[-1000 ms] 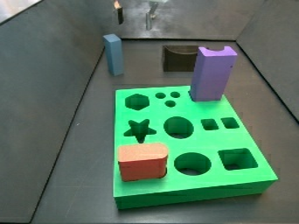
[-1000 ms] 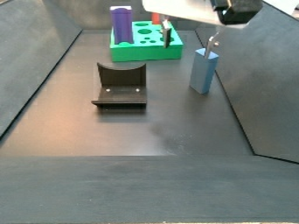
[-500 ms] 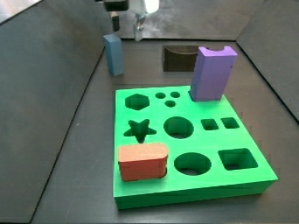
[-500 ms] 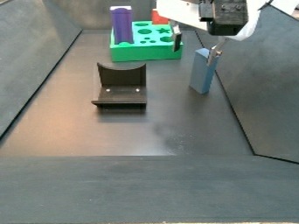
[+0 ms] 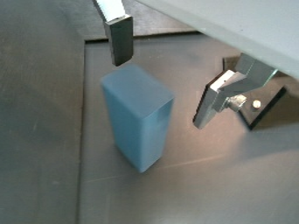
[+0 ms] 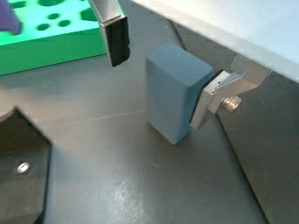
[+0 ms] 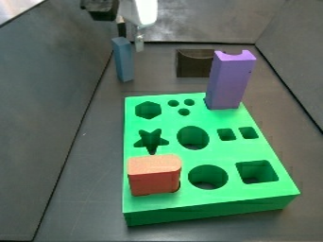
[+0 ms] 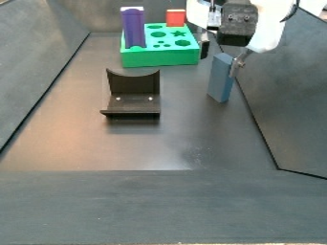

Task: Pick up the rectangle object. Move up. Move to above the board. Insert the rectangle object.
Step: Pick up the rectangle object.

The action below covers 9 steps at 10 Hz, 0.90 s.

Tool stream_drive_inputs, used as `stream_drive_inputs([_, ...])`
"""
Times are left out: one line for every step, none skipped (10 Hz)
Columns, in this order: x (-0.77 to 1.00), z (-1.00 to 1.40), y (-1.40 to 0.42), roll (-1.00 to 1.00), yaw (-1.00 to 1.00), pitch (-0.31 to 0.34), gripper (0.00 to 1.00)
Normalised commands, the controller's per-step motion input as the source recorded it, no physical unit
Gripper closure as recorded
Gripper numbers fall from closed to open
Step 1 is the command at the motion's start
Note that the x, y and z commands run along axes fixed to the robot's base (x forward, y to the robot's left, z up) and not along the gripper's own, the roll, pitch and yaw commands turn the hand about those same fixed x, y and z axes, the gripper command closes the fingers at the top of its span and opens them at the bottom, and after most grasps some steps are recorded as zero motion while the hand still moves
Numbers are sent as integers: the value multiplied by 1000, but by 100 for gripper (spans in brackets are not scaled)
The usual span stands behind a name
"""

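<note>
The rectangle object (image 7: pixel 123 59) is a tall light-blue block standing upright on the dark floor near a side wall, well apart from the green board (image 7: pixel 202 212). My gripper (image 7: pixel 128 40) hangs open just over it. In both wrist views the block (image 5: pixel 135 122) (image 6: pixel 173 96) stands between the two fingers: one dark pad (image 6: pixel 115 44) is off to one side and the silver plate (image 6: pixel 212 100) is close by the opposite face. Neither finger visibly presses on it. In a side view the gripper (image 8: pixel 228 50) sits at the block's top (image 8: pixel 221 78).
A purple notched block (image 7: pixel 231 78) stands in the board and a red block (image 7: pixel 154 175) sits at its near corner. The fixture (image 8: pixel 132 94) stands on the floor apart from board and block. Sloping grey walls close in the floor on both sides.
The gripper has come down and across from higher up. Its fingers now straddle the top of the light-blue block. The block has not moved.
</note>
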Motion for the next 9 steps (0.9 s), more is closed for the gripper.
stream_drive_inputs([-240,-343,-60,7,-394,-4,0])
stream_drive_inputs([-263,-371,-54,31,-374,0,0])
stream_drive_inputs([-223,-337,-86,29,-369,0,0])
stream_drive_inputs([0,0,0,26,0,0,0])
stream_drive_inputs([0,0,0,0,0,0,0])
stream_drive_inputs([0,0,0,0,0,0,100])
stream_drive_inputs([0,0,0,0,0,0,100])
stream_drive_inputs([0,0,0,0,0,0,100])
stream_drive_inputs([0,0,0,0,0,0,100])
